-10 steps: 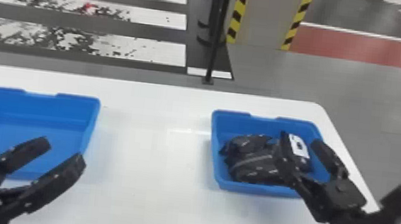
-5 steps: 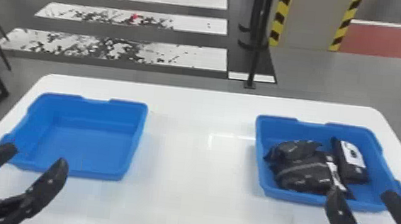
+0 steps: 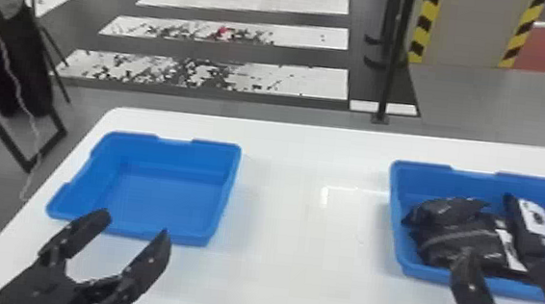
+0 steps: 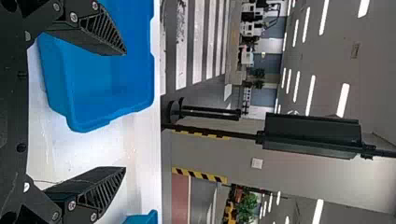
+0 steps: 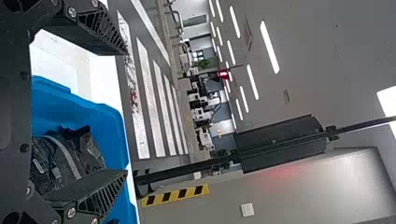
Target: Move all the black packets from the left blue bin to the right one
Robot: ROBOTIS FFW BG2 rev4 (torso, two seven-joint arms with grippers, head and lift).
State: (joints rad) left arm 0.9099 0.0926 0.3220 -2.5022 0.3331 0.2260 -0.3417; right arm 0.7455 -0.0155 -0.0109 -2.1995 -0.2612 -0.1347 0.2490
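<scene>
"Head view: where are the soft, glossy black plastic packets (image 3: 456, 238)?"

"Heaped inside the shallow blue plastic right bin (image 3: 418, 179). The matching blue plastic left bin (image 3: 160, 200) shows its bare floor."

"And the pincers?"

"The black two-fingered left gripper (image 3: 135, 224) stands wide by the left bin's near edge, holding nothing. Its black twin, the right gripper (image 3: 503, 260), is spread too, unloaded, at the right bin's near rim."

"So which step?"

"The finish, I'd judge: transfer done. Next, ease both arms back, right fingers clear of rim and packets."
</scene>
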